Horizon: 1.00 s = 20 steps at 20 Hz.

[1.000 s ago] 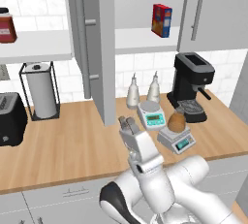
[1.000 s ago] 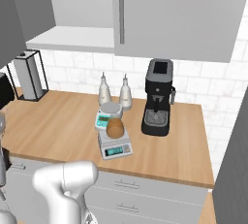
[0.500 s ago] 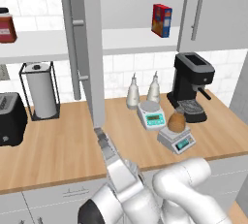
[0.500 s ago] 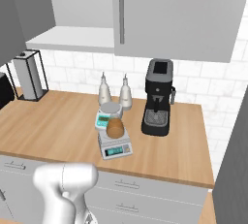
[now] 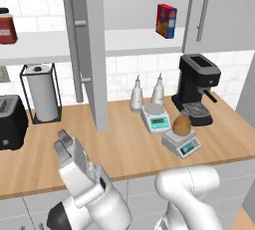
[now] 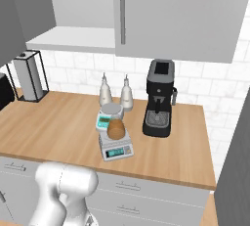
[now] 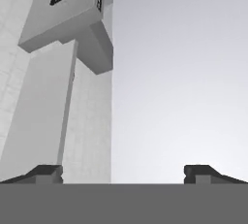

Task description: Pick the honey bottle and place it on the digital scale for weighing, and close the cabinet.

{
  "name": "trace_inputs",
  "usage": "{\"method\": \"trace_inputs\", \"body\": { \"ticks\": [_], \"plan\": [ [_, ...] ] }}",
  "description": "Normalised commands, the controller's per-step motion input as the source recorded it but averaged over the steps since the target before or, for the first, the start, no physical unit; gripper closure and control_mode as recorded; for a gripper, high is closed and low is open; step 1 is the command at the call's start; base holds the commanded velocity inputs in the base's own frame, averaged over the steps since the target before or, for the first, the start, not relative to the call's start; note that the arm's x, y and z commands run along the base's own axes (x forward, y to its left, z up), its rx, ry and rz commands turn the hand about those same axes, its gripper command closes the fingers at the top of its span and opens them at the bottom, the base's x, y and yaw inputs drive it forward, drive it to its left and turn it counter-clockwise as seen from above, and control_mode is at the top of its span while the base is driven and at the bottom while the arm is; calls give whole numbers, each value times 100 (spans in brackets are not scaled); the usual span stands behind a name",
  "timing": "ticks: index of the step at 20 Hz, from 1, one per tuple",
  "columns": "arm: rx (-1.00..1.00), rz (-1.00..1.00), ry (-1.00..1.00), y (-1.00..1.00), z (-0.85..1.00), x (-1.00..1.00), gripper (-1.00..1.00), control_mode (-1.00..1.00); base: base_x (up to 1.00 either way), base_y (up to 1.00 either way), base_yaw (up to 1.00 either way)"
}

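One honey bottle point(image 5: 182, 124) on digital scale point(image 5: 182, 144) | cabinet point(image 5: 92, 50) door ajar | end effector point(image 5: 65, 146) released, empty

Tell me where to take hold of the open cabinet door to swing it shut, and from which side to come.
Take the cabinet door by its long vertical bar handle, probably near mid-height. The bar stands off the panel on short mounts, so open fingers can straddle it. In the left base view the door juts out over the counter, edge toward the camera, with the open gripper low to its left; come from that left side.
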Motion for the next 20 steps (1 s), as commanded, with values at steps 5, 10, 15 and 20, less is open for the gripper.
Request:
{"method": "trace_inputs", "body": {
  "ticks": [5, 10, 15, 20],
  "plan": [
    [15, -7, 43, 45, 37, 81, -100, -100, 0, 0, 0],
    [27, -14, 27, 12, 18, 68, -100, -100, 0, 0, 0],
    [19, -27, 24, 2, 1, 68, -100, -100, 0, 0, 0],
    [15, -35, 39, -64, 18, 78, -100, -100, 0, 0, 0]
  ]
}}
